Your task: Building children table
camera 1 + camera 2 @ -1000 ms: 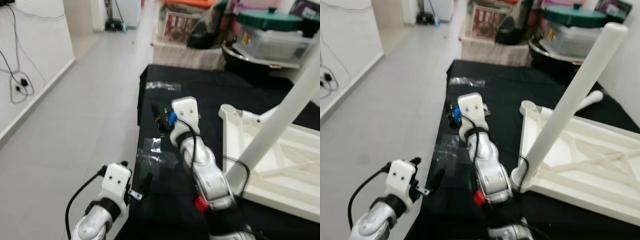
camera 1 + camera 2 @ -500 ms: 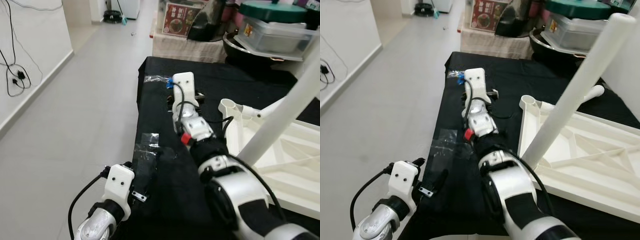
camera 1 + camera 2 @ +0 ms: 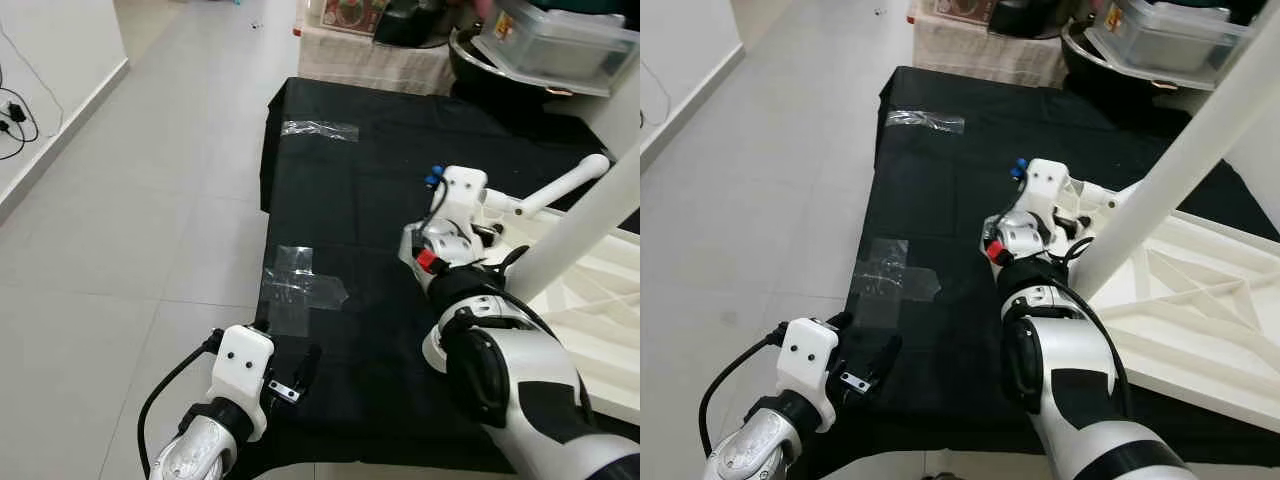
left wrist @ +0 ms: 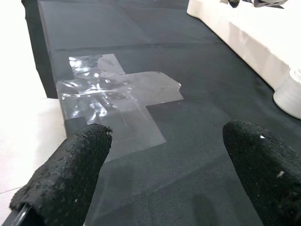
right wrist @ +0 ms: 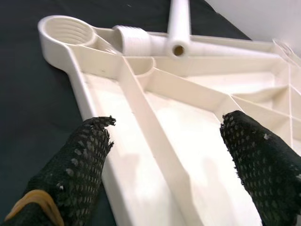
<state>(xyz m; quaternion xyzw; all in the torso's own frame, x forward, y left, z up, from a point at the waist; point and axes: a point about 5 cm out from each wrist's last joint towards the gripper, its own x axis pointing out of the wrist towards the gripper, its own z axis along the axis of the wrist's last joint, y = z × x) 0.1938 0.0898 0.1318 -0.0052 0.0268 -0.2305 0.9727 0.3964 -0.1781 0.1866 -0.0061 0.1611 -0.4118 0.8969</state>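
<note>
The white plastic table top (image 3: 1200, 300) lies upside down on the black cloth (image 3: 350, 200), at the right. One white leg (image 3: 1180, 170) stands screwed into it, slanting up through the view. A second leg (image 3: 565, 185) lies loose at its far corner. My right gripper (image 5: 174, 136) is open over the ribbed underside, close to an empty threaded socket (image 5: 66, 30) and the end of the loose leg (image 5: 178, 28). My left gripper (image 4: 164, 155) is open and holds nothing. It hovers low over the cloth's near left corner.
Two clear tape patches are stuck on the cloth, one (image 3: 300, 290) just ahead of the left gripper and one (image 3: 320, 130) farther back. Boxes and a lidded plastic container (image 3: 560, 40) crowd the far side. Grey tiled floor (image 3: 120, 200) lies to the left.
My right arm has swung from the far left part of the cloth rightward to the table top's corner. The camera has tilted down. The left gripper has barely moved.
</note>
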